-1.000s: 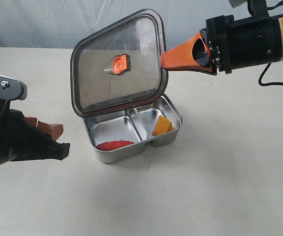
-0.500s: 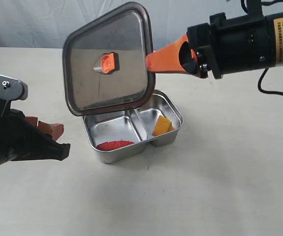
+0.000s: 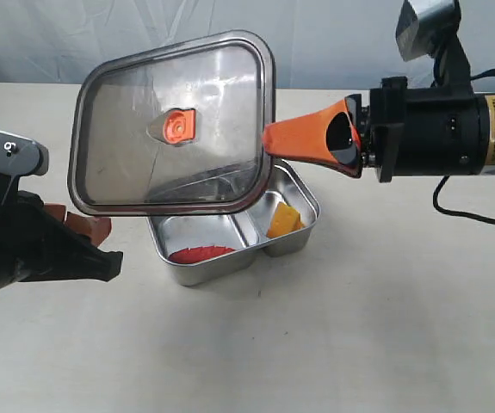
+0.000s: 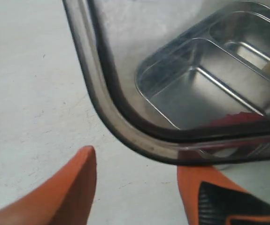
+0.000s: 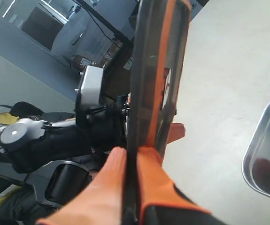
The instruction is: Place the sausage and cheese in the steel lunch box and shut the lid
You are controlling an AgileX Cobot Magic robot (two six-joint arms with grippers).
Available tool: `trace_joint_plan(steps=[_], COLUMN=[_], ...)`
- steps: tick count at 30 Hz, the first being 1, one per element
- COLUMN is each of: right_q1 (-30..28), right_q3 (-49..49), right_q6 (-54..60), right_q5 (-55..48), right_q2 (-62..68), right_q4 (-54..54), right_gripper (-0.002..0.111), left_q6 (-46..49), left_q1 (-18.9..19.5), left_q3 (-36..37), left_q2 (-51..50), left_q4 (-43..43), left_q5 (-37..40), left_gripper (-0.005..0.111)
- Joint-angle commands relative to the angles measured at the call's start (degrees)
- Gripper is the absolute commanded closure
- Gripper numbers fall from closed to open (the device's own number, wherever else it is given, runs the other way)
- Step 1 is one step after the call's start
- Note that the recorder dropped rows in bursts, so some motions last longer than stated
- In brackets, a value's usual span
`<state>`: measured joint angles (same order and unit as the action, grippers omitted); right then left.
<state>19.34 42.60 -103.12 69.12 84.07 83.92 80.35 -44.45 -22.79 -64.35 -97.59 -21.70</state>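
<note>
The steel lunch box (image 3: 308, 194) stands open mid-table, with the red sausage (image 3: 201, 254) in its larger compartment and the yellow cheese (image 3: 283, 220) in the smaller one. The dark see-through lid (image 3: 135, 163), with an orange tab (image 3: 178, 126) at its centre, hangs tilted above the box's left part. My right gripper (image 3: 269, 138) is shut on the lid's right edge; the right wrist view shows the lid (image 5: 149, 70) edge-on between the fingers (image 5: 156, 173). My left gripper (image 3: 92, 241) is open and empty, low beside the box's left side, just under the lid's rim (image 4: 120, 126).
Pale bare tabletop (image 3: 359, 344) surrounds the box. A grey backdrop (image 3: 58, 43) runs along the far edge. The right arm's black body (image 3: 436, 133) reaches in from the right with a cable trailing behind it.
The right gripper has swung the lid from nearly upright to a flatter tilt and carried it left and lower over the box. The left gripper has not moved.
</note>
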Motion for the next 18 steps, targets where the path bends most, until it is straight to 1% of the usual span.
trace_joint_plan(steps=[1, 5, 7, 8, 11, 18], right_q1=[-3.09, -7.39, -9.78, -10.43, -12.45, -12.70], right_q3=[-0.28, 0.28, 2.48, 3.59, 5.74, 9.37], right_q6=[-0.16, -2.53, -7.15, -9.01, -9.79, -10.84], right_q5=[0.84, 0.84, 0.84, 0.84, 0.84, 0.84], right_q2=[3.75, 6.17, 7.68, 8.46, 10.37, 12.33], right_q4=[0.80, 7.69, 16.03, 16.03, 16.03, 16.03], right_gripper=[0.109, 0.109, 0.109, 0.109, 0.109, 0.109], left_q6=[-0.43, -0.43, -0.43, -0.43, -0.43, -0.43], left_q1=[0.25, 0.25, 0.25, 0.25, 0.25, 0.25], left_q3=[0.11, 0.11, 0.11, 0.11, 0.11, 0.11], left_q2=[0.43, 0.43, 0.43, 0.43, 0.43, 0.43], left_q4=[0.58, 0.58, 0.58, 0.58, 0.62, 0.62], left_q5=[0.12, 0.12, 0.12, 0.12, 0.25, 0.10], left_gripper=[0.056, 0.056, 0.056, 0.056, 0.056, 0.056])
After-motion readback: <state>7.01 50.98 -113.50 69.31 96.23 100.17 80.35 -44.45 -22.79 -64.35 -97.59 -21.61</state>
